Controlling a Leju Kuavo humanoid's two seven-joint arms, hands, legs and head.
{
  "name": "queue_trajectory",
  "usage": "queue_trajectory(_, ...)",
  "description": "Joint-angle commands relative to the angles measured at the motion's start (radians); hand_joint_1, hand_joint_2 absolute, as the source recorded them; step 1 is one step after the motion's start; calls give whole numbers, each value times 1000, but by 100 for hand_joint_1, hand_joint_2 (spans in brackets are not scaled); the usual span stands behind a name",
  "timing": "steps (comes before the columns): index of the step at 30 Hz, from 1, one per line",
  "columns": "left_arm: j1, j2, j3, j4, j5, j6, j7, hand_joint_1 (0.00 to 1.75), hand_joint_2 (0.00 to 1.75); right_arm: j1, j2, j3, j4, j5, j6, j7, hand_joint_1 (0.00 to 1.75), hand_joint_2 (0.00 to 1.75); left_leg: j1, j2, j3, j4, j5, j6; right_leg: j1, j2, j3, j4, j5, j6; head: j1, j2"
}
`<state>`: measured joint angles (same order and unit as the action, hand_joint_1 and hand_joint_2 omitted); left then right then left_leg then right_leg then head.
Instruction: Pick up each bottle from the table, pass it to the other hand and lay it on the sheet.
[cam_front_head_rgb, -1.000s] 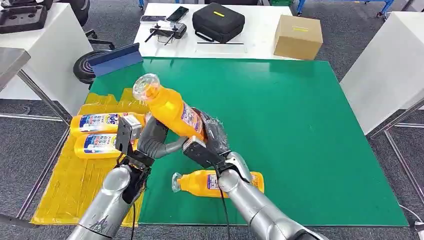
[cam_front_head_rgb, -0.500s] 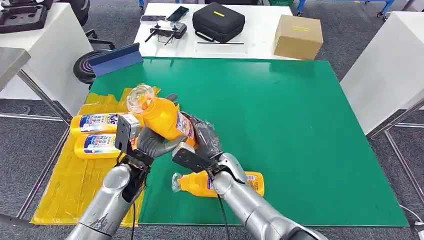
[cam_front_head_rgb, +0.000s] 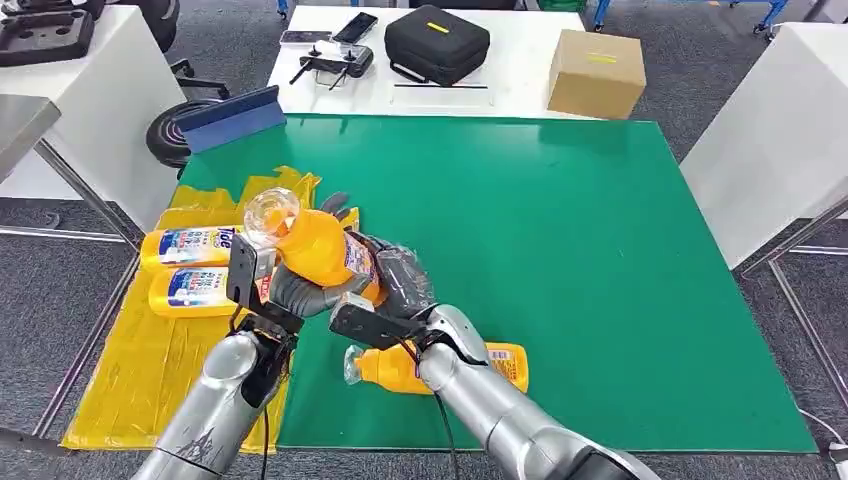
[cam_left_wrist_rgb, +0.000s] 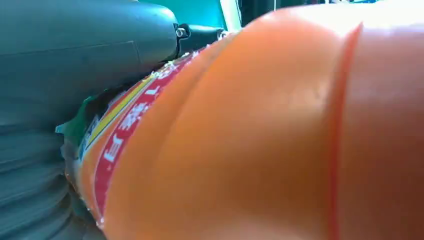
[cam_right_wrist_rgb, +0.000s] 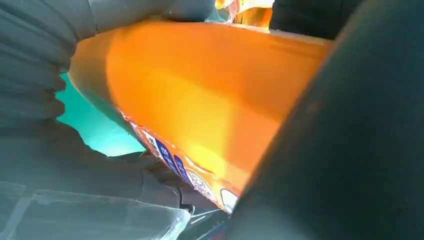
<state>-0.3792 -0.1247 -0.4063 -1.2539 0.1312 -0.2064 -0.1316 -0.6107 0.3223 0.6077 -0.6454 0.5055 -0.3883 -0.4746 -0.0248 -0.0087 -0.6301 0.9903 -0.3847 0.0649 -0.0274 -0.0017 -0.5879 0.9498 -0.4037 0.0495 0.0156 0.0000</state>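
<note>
Mid-handover. The orange plastic detergent bottle with the clear cap (cam_front_head_rgb: 318, 243) sits tilted in the air above the green-topped bench (cam_front_head_rgb: 560, 260), cap pointing toward the crumpled yellow plastic sheet (cam_front_head_rgb: 140, 370). Both hands are at it: the left robot hand (cam_front_head_rgb: 305, 285) has its fingers spread round the body, not yet closed, and the right robot hand (cam_front_head_rgb: 400, 285) is closed on the base end. Judging by that, this is the pass itself, right to left. Next move calls for the left robot hand to close, then for the right robot hand to let go w/o tugging the bottle, then the left carries it over to the sheet, beside the two orange bottles lying on the sheet (cam_front_head_rgb: 195, 265). One more orange bottle lying on the bench (cam_front_head_rgb: 440, 365) waits under the right arm.
</note>
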Motion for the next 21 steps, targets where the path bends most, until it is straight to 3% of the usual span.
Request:
queue_trajectory(1, -70, -5, -53, 61, 8, -10, 6, 0, 175, -20, 27, 136, 62, 27, 55, 5, 175, 175, 3, 0, 5, 2, -4, -6, 2, -1, 6, 1, -3, -4, 0, 0)
queue_trajectory(5, -64, -6, -45, 55, 21, -5, -4, 0, 175, -17, 27, 146, 52, 19, 58, 19, 175, 175, 2, 0, 4, 1, -2, -5, 2, -1, 4, 0, -2, -3, 0, 0)
queue_trajectory(6, -61, -9, -38, 50, 26, 1, -15, 147, 175, -18, 27, 147, 51, 16, 59, 21, 175, 175, 2, -1, 2, 0, -1, -3, 1, -1, 3, 0, -1, -2, 0, 0)
queue_trajectory(7, -58, -10, -32, 45, 32, 8, -22, 175, 175, -18, 27, 145, 52, 13, 59, 22, 175, 175, 2, -1, 5, 2, -4, -6, 2, -1, 6, 1, -3, -4, 0, 0)
queue_trajectory(21, -32, -12, -12, 8, 40, 74, -45, 175, 175, -17, 27, 119, 55, -11, 66, 27, 175, 175, 2, -1, 2, 1, -1, -3, 1, -1, 3, 0, -2, -2, 0, 0)
